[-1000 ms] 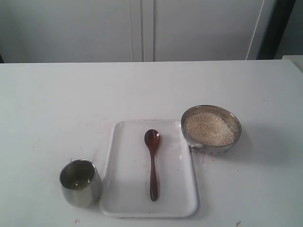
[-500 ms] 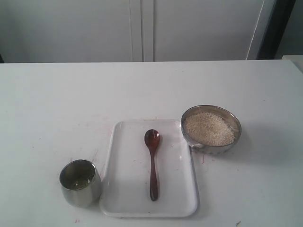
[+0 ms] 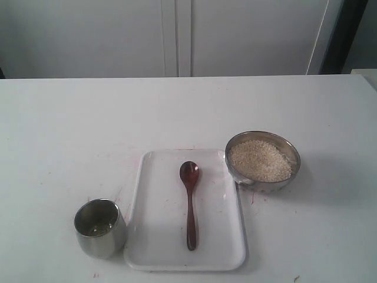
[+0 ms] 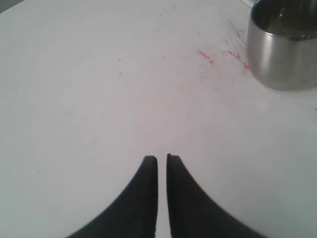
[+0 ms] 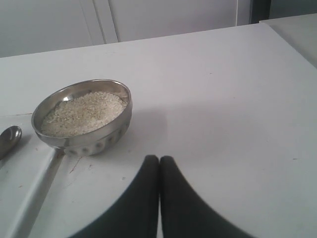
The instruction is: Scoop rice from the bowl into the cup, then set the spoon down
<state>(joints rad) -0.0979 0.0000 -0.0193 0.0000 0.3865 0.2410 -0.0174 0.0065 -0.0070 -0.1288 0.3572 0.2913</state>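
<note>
A white table (image 3: 59, 130) is seen in front of pale cabinet doors (image 3: 177, 35). Near the table's front edge a white rectangular tray (image 3: 156, 247) is laid. The spoon (image 3: 189, 200) is found lying flat on it, roughly along its middle, with the oval scoop turned toward the tray's far end and the slim handle toward its near end. The spoon is touched by neither gripper. The bowl (image 3: 259, 185) is placed on the table just beside the tray's far right corner, and it is filled nearly to the rim with the rice (image 3: 259, 160). The cup (image 3: 100, 236) is set upright on the table just beside the tray's near left corner. Whether any grains are held in it cannot be told, since only reflections are made out inside.

The left gripper (image 4: 162, 158) is shown in its wrist view above bare table. Its two dark fingers are drawn almost together, with only a thin slit left between them, and nothing is gripped. The cup is seen near it, off to one side, and faint red marks (image 4: 204, 53) are scattered on the surface between gripper and cup. The right gripper (image 5: 159, 159) is shown with its fingers pressed together tip to tip, and nothing is clasped. It is held over bare table, with the bowl near it but apart from it.
</note>
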